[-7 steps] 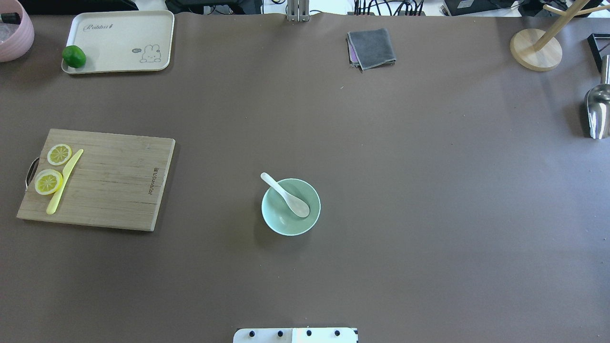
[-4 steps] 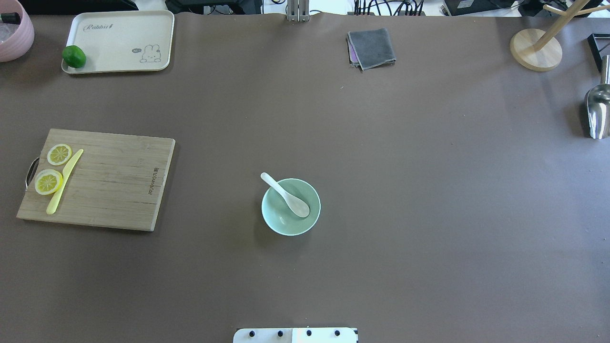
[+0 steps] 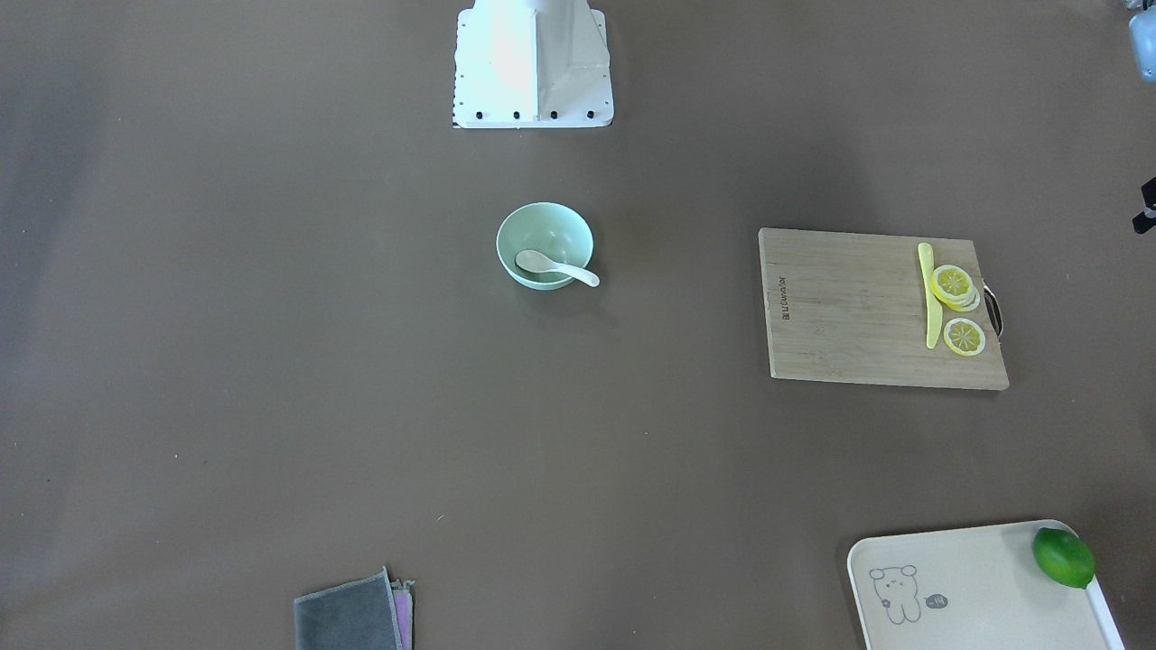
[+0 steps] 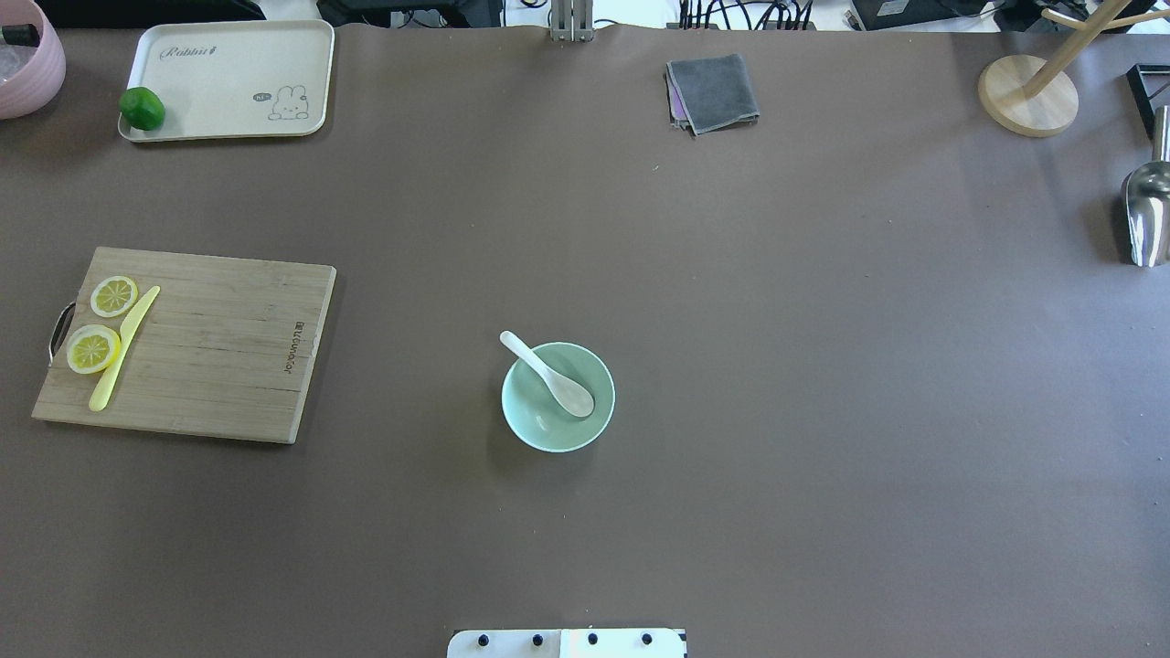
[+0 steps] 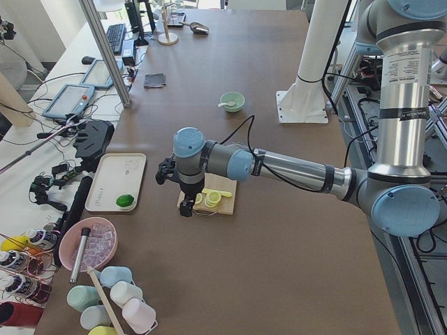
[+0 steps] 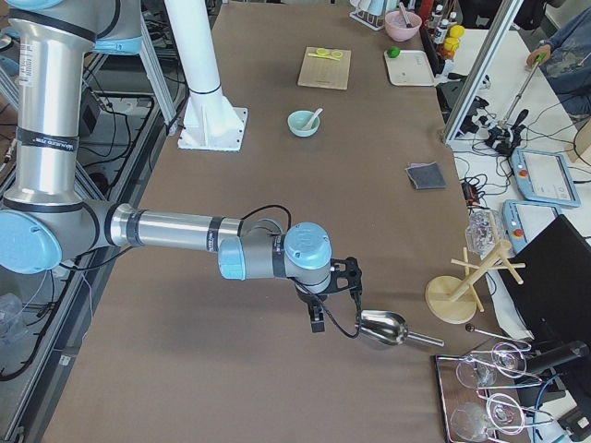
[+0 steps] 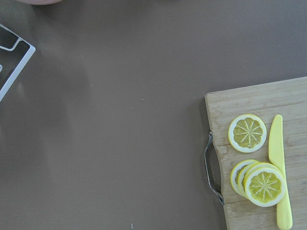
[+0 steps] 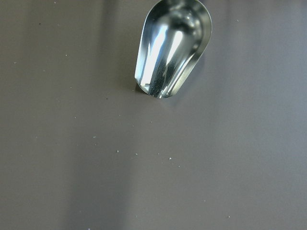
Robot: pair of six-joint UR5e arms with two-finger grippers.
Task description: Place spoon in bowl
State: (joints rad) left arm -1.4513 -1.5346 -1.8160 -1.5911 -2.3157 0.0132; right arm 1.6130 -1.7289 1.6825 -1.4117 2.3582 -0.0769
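The white spoon (image 4: 548, 375) lies in the mint-green bowl (image 4: 517, 422) near the table's middle; its scoop rests inside and its handle sticks out over the rim. Both show in the front view, spoon (image 3: 553, 264) and bowl (image 3: 562, 224). No gripper touches them. The left gripper (image 5: 185, 208) hangs over the handle end of the cutting board, far from the bowl; I cannot tell whether it is open or shut. The right gripper (image 6: 317, 323) hangs beside a metal scoop at the other end of the table; I cannot tell its state either.
A wooden cutting board (image 4: 210, 347) holds lemon slices (image 4: 93, 348) and a yellow knife (image 4: 123, 347). A cream tray (image 4: 238, 78) carries a lime (image 4: 142, 108). A grey cloth (image 4: 713, 91), a wooden stand (image 4: 1026, 95) and the metal scoop (image 4: 1146, 215) lie along the far and right sides.
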